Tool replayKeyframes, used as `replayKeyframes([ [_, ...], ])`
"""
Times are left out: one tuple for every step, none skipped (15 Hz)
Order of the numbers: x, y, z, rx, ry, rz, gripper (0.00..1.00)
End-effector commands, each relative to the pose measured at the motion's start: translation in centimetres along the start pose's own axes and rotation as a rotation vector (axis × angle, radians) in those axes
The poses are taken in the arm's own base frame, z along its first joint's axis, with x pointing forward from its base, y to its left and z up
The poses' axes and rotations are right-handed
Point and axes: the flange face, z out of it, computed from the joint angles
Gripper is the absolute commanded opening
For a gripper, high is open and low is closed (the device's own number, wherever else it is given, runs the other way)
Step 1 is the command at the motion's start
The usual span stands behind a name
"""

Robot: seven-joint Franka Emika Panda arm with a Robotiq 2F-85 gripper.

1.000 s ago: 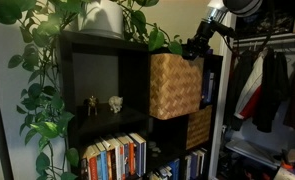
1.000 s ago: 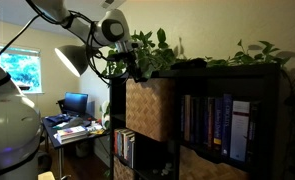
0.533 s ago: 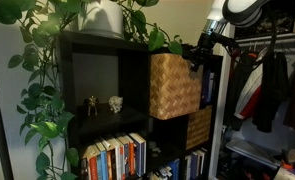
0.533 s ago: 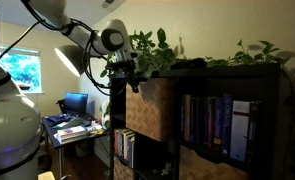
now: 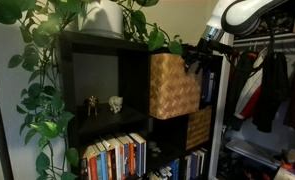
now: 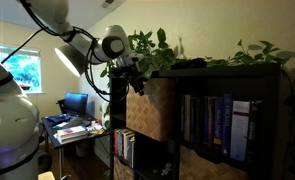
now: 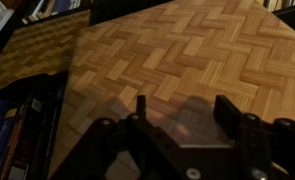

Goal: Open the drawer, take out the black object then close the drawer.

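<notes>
Gripper spread wide before the tan woven drawer — jaw gap plain only in wrist view

No legible text in any view, book spines too small and blurred to read

The drawer hides its contents in every view.

Everything is dimly, warmly lit; daylight is admitted by the bright window. The light tan woven wicker drawer is rendered softly blurred.
</notes>
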Motion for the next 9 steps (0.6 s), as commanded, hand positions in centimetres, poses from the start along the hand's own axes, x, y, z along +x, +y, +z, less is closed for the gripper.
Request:
replayKeyframes([
  [0.3,-0.1,0.7,-0.001,0.07,0.023,0.45],
  [0.4,-0.3,0.9,0.007,0.076,0.021,0.4],
  [0.4,-0.5,1.1,0.013,0.084,0.02,0.34],
  [0.5,-0.8,1.3,0.019,0.09,0.02,0.26],
  [0.8,-0.9,1.5,0.027,0.099,0.019,0.19],
  [1.0,-1.1,1.7,0.034,0.107,0.018,0.12],
  [1.2,-1.1,2.0,0.04,0.116,0.017,0.07],
  [1.4,-1.2,2.2,0.044,0.124,0.015,0.03],
  [1.7,-1.2,2.4,0.047,0.131,0.014,0.03],
])
